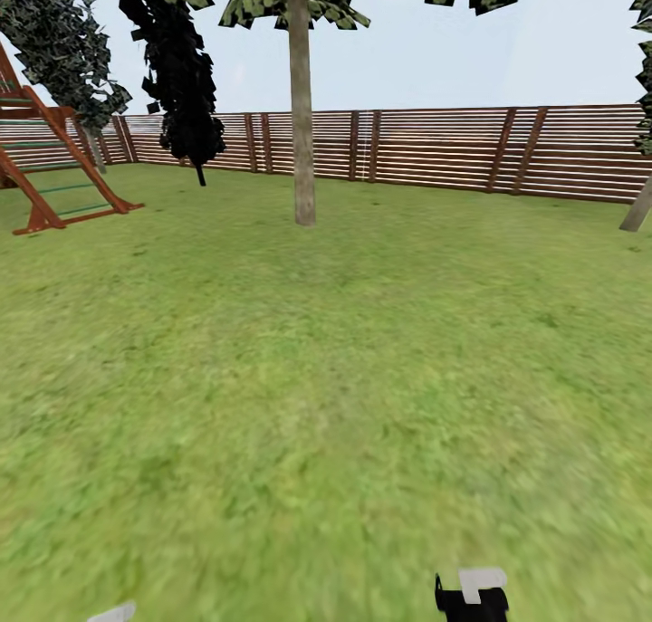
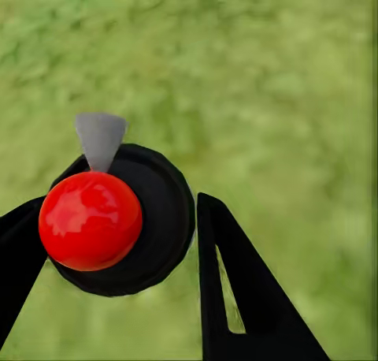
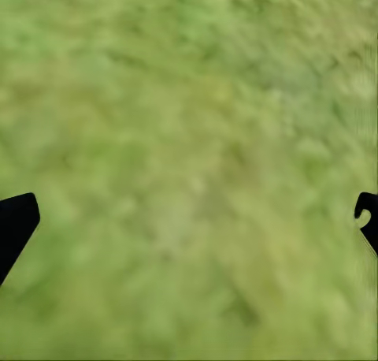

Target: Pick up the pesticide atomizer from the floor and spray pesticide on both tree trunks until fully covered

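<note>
The pesticide atomizer (image 2: 118, 219), a black round body with a glossy red ball top and a grey nozzle, sits between the two black fingers of my left gripper (image 2: 118, 203), which is shut on it above the grass. Both fingers touch its sides. My right gripper (image 3: 197, 199) is open, fingers wide apart, with only lawn between them. One tree trunk (image 1: 302, 151), pale grey-brown and straight, stands mid-lawn ahead of me. A second leaning trunk (image 1: 637, 207) shows at the far right edge. A grey tip (image 1: 113, 613) and a black-and-grey arm part (image 1: 471, 595) peek in at the bottom.
A reddish-brown slat fence (image 1: 435, 151) closes the lawn behind the trees. A wooden play frame (image 1: 50, 169) stands at the far left, and a dark-leaved tree (image 1: 186, 88) near the fence. Open grass (image 1: 326, 377) lies between me and the middle trunk.
</note>
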### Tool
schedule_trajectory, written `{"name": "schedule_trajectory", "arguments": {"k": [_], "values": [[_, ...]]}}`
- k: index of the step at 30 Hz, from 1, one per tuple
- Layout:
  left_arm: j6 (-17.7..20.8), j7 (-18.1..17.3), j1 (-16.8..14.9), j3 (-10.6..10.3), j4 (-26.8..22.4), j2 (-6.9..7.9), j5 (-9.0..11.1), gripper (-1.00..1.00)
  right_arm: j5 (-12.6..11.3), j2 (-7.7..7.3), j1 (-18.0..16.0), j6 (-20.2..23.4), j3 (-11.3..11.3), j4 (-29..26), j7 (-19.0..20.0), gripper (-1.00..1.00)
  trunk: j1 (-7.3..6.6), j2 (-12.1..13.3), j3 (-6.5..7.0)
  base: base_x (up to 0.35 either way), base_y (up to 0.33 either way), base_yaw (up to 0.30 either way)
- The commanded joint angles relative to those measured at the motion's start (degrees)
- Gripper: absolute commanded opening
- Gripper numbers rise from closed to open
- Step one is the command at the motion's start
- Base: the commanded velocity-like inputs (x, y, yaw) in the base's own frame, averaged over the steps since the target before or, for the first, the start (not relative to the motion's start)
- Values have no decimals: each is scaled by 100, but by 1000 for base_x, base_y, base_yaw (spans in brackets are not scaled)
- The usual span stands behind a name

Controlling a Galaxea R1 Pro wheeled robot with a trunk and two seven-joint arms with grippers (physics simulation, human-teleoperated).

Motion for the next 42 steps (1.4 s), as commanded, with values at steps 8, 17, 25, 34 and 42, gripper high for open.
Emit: {"name": "schedule_trajectory", "arguments": {"k": [8,17,25,34,42], "values": [[0,0,0,1,0,0,0,-100,0,3,0,0,1,-2,0,100,0,0,0,340,0,0],[0,0,0,1,0,0,0,-100,0,9,0,0,1,-1,0,100,0,0,0,340,0,0],[-6,0,0,1,0,0,7,-100,8,-8,0,0,-3,1,-3,100,0,0,0,340,0,0],[-1,0,0,5,0,1,6,-100,2,-9,0,0,-5,-1,0,100,0,0,0,340,0,0],[0,0,26,6,0,0,8,-100,1,-9,0,0,-4,-3,0,100,0,0,0,340,0,0]]}}
